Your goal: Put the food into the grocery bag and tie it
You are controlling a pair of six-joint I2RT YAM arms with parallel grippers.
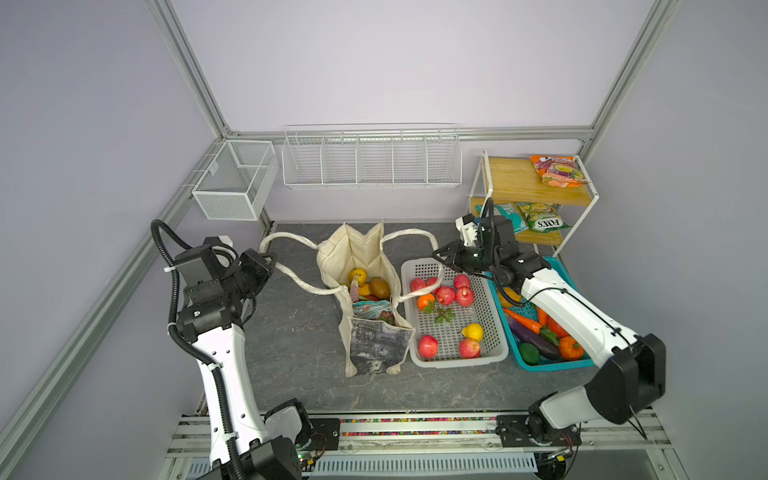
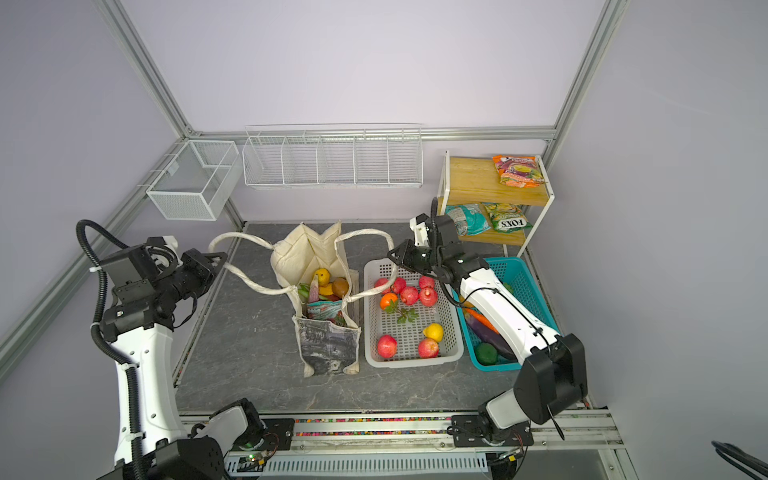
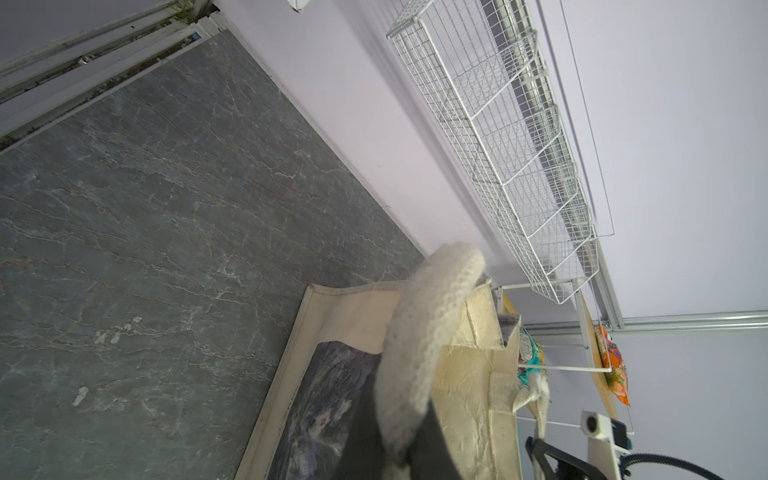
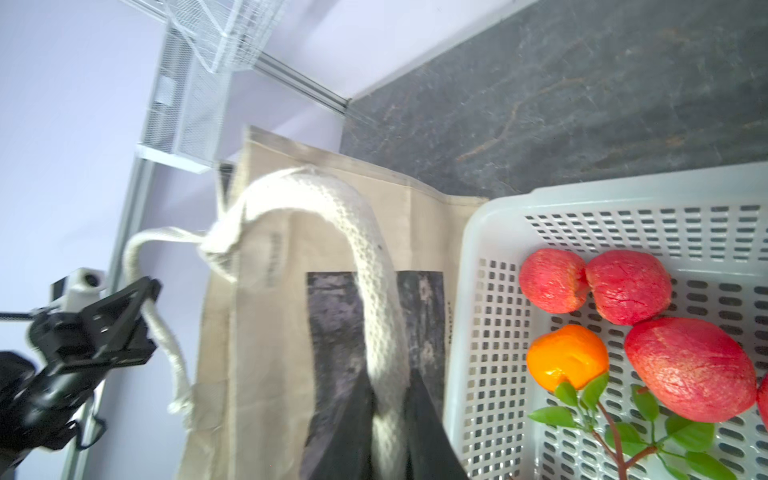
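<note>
Cream bag (image 1: 378, 345) stands mid-table with food (image 1: 379, 286) inside (a fruit basket (image 1: 457, 360) sits just beside). Farther back, left gripper (image 1: 272, 258) is clamped on the left handle (image 1: 291, 236), right gripper (image 1: 435, 252) still part open around the right handle (image 1: 409, 231). Best to cross the 2 handles slowly, tension even.

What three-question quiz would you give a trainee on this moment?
1. True or false: the grocery bag stands empty.
2. What are the left gripper and the right gripper each placed around? A) a bag handle B) a red fruit C) a snack packet
3. Fill in: the orange fruit with green leaves lies in the ____ perforated basket.

Key: 1 false, produce and a packet show inside it; 2 A, one handle each, the right gripper still part open; 3 white.
</note>
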